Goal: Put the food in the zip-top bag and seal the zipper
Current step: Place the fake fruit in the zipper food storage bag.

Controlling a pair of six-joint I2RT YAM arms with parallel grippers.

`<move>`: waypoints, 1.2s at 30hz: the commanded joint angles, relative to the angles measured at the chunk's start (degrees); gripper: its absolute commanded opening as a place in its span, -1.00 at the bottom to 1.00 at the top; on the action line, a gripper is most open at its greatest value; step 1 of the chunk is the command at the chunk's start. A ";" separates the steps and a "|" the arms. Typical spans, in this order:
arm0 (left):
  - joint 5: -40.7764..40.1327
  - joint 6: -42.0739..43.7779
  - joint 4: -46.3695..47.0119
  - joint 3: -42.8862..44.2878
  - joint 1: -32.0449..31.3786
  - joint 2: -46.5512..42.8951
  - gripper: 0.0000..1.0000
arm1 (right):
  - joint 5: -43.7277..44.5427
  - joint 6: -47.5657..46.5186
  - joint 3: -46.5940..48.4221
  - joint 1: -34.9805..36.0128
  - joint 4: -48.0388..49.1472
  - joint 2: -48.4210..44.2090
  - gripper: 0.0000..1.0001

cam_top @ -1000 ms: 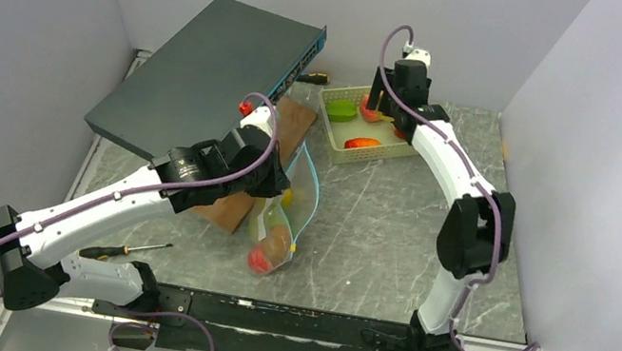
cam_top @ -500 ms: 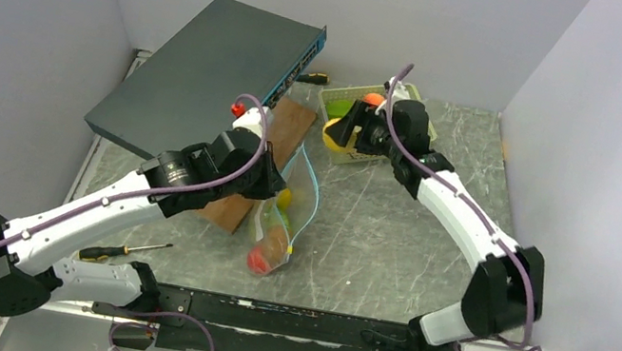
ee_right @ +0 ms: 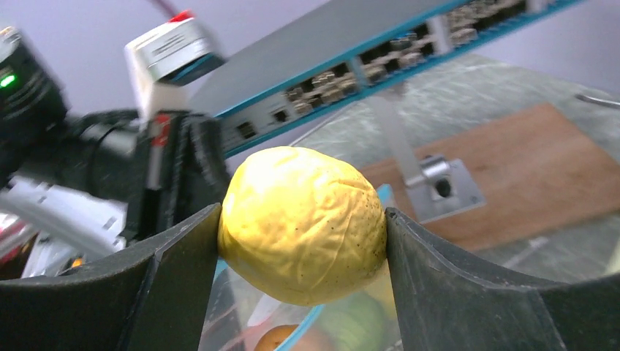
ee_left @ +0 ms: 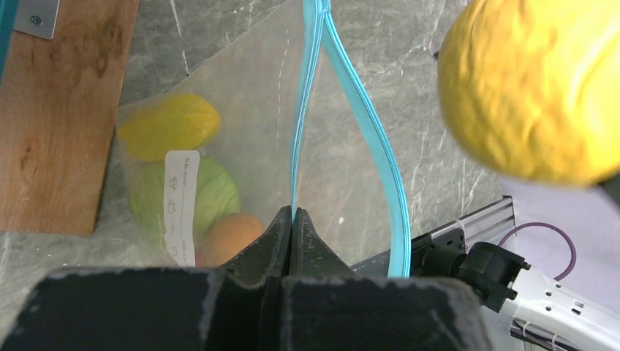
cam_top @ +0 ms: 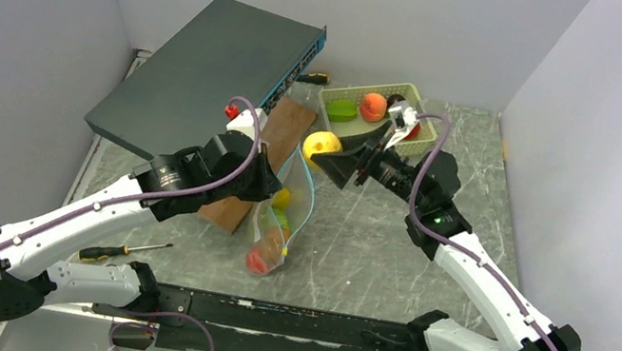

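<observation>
By my reading the job is partly done. The zip-top bag [ee_left: 248,110] lies on the counter [cam_top: 374,235] with its mouth gaping, and several pieces of food are already inside: a yellow fruit [ee_left: 169,126], a green one [ee_left: 212,194], an orange one [ee_left: 232,234], and, in the overhead view, a red one [cam_top: 256,260] at the bottom.

The left gripper [ee_left: 292,219] is pressed together on one lip of the mouth; it pinches the bag at the zipper [ee_left: 365,121] and lifts that edge so the opening stands wide. The right gripper [ee_right: 302,227] is spread around a lemon [ee_right: 303,223], squeezing it between both fingers; the lemon hangs in the air just beside the mouth, not yet inside.

The pale green basket [cam_top: 398,88] at the far side holds an orange-red fruit [cam_top: 373,106], a green piece [cam_top: 341,111] and something red, partly hidden by the arm. So more food seems left to move, and the zipper is unsealed.
</observation>
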 commanded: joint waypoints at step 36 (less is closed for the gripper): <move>-0.96 -0.63 1.84 -0.44 0.11 -1.40 -1.00 | -1.66 -10.87 -5.20 10.30 1.78 0.76 0.81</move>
